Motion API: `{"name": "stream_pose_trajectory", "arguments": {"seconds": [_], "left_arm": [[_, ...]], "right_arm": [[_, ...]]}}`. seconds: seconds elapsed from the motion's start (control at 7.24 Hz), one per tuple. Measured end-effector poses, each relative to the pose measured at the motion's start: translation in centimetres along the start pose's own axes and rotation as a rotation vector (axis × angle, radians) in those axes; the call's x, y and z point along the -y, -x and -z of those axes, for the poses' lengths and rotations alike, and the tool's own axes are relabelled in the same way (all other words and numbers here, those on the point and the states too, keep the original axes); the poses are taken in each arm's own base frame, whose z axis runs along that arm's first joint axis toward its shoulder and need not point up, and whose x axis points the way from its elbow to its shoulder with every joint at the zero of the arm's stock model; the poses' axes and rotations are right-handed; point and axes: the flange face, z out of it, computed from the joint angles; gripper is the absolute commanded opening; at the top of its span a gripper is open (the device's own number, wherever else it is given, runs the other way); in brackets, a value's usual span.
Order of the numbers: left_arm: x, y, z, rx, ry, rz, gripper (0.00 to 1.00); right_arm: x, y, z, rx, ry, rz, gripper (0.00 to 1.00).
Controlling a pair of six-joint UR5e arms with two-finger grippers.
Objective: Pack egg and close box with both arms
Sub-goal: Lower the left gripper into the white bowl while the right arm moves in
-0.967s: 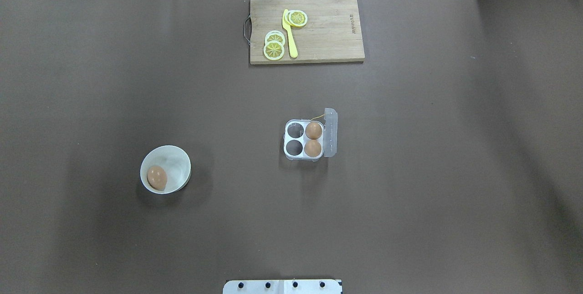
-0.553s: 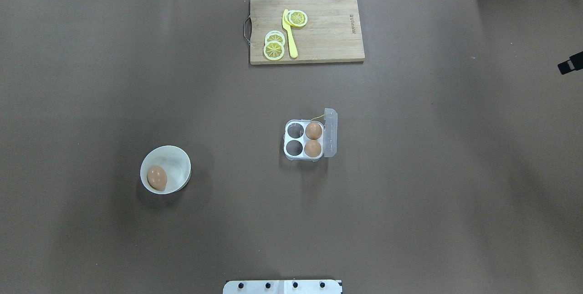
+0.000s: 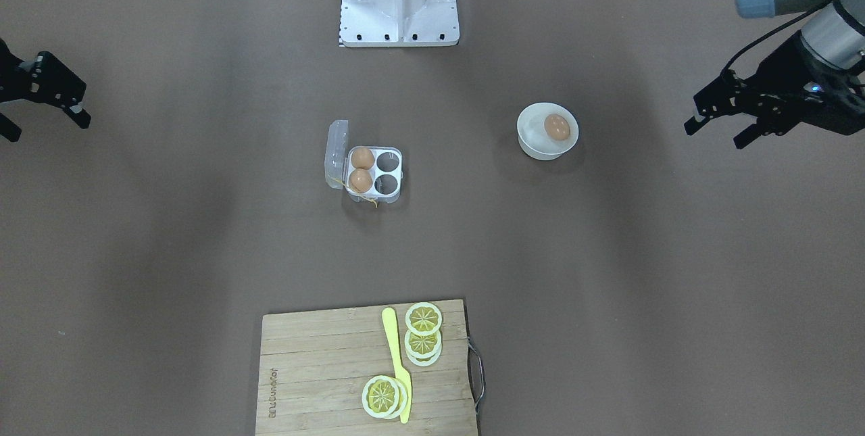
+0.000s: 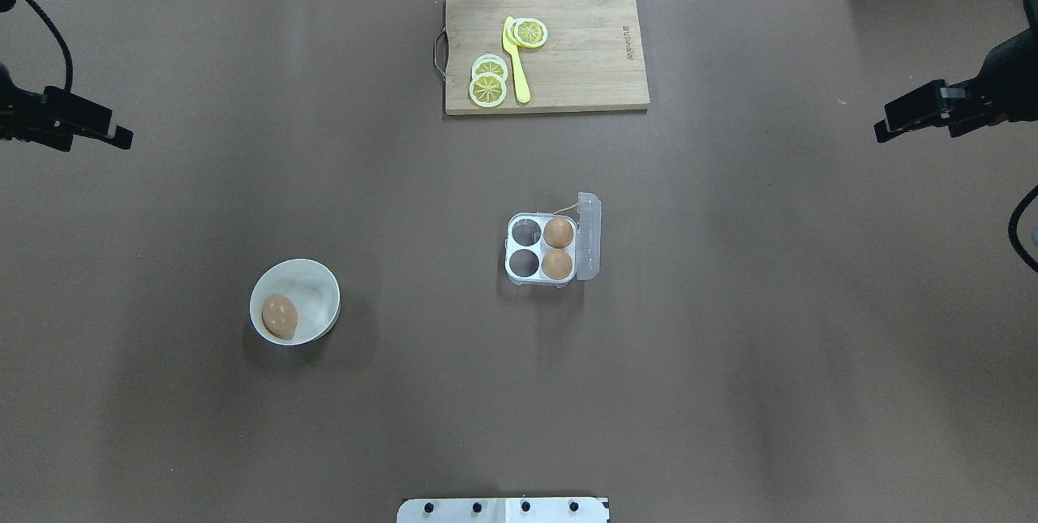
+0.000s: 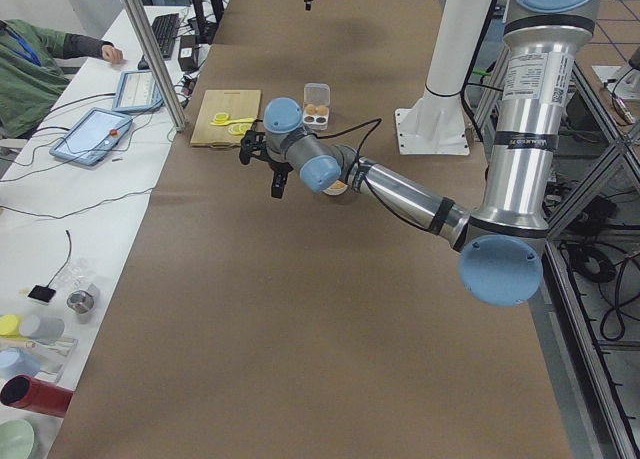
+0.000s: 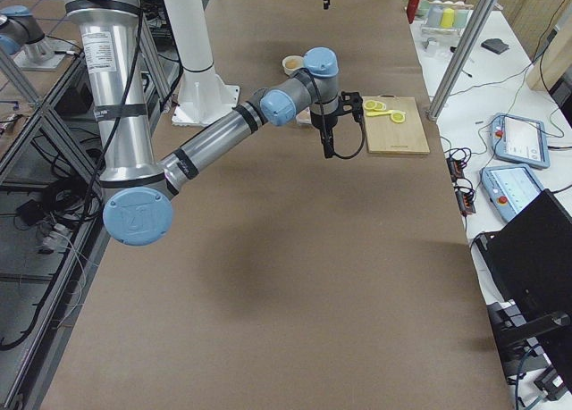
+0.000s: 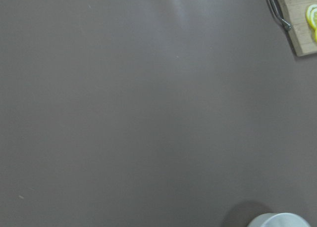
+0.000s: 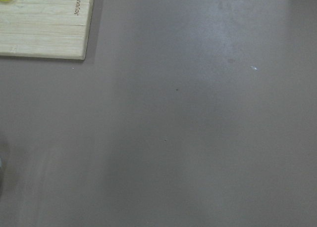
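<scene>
The clear egg box [image 4: 513,250] stands mid-table with its lid [image 4: 589,236] open toward the right; it also shows in the front view [image 3: 399,172]. Two eggs [image 4: 558,233] [image 4: 556,264] fill the cells beside the lid, and the other two cells are empty. A third egg [image 4: 279,316] lies in a white bowl [image 4: 322,289], which also shows in the front view [image 3: 540,149]. My left gripper [image 4: 113,134] [image 3: 715,136] is open and empty at the far left, well away from the bowl. My right gripper [image 4: 888,130] [image 3: 47,128] is open and empty at the far right.
A wooden cutting board [image 4: 584,61] with lemon slices [image 4: 488,83] and a yellow knife [image 4: 516,61] lies at the table's far side. The robot's base plate [image 4: 503,510] is at the near edge. A seated person [image 5: 30,59] is beside the table.
Both arms have come into the overhead view from the sides, the right one first. The box, the eggs and the bowl have not moved.
</scene>
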Motion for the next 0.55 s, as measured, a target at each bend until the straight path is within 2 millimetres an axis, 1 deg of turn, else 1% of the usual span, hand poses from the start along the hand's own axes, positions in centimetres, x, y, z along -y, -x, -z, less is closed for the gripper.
{"name": "stream_pose_trajectory", "arguments": {"seconds": [0.14,0.28,0.41,0.55], "left_arm": [[-1.4,-2.6,-1.8,0.014,-0.003,0.088,0.98],[-3.1,-5.1,-4.1,0.034,-0.012,0.164,0.98],[-4.9,-7.5,-6.8,0.061,-0.030,0.227,0.98],[-6.8,-9.4,-9.4,0.091,-0.050,0.274,0.98]], "right_arm": [[-0.3,1.3,-0.6,-0.005,0.000,-0.014,1.00],[-0.4,2.0,-1.1,-0.009,0.000,-0.015,1.00],[-0.5,2.3,-1.3,-0.011,-0.002,-0.011,1.00],[-0.5,2.5,-1.3,-0.006,-0.009,-0.003,1.00]]}}
